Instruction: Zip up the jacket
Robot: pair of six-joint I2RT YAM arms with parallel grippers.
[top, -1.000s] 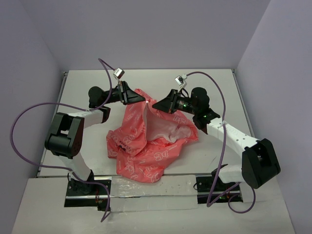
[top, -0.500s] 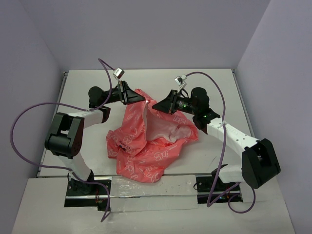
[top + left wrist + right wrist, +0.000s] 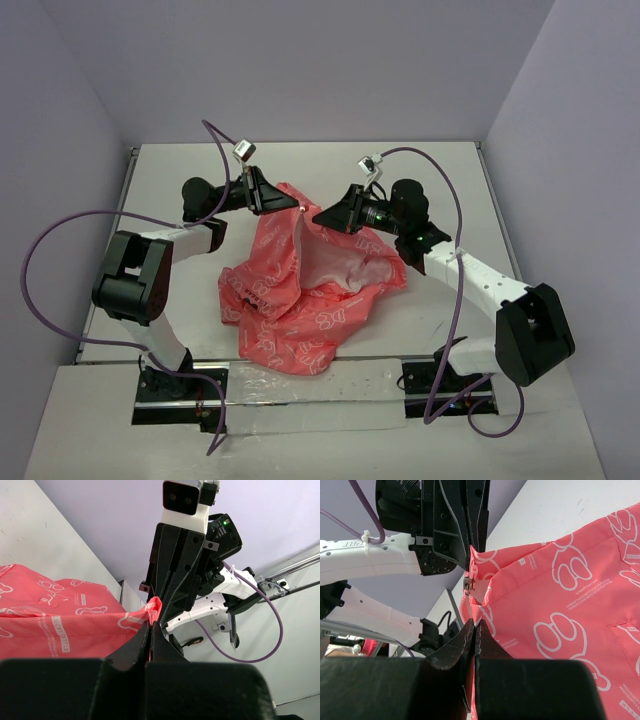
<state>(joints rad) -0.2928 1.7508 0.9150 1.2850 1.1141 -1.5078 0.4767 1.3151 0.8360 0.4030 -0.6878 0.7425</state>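
Observation:
The coral-pink jacket (image 3: 300, 290) with white outline motifs lies crumpled mid-table, its white lining (image 3: 335, 265) showing. Its far end is lifted between both grippers. My left gripper (image 3: 290, 207) is shut on the jacket's top corner; in the left wrist view the pink fabric edge (image 3: 152, 611) sits pinched at my left gripper's (image 3: 150, 626) fingertips. My right gripper (image 3: 318, 216) is shut on the jacket's front edge just below the small metal zipper slider (image 3: 468, 582); the right wrist view shows my right gripper (image 3: 474, 623) clamped on fabric. The two grippers almost touch.
The grey table (image 3: 450, 190) has raised side edges and purple walls all round. Purple cables (image 3: 60, 240) loop from both arms. A clear strip (image 3: 300, 385) runs along the near edge between the arm bases.

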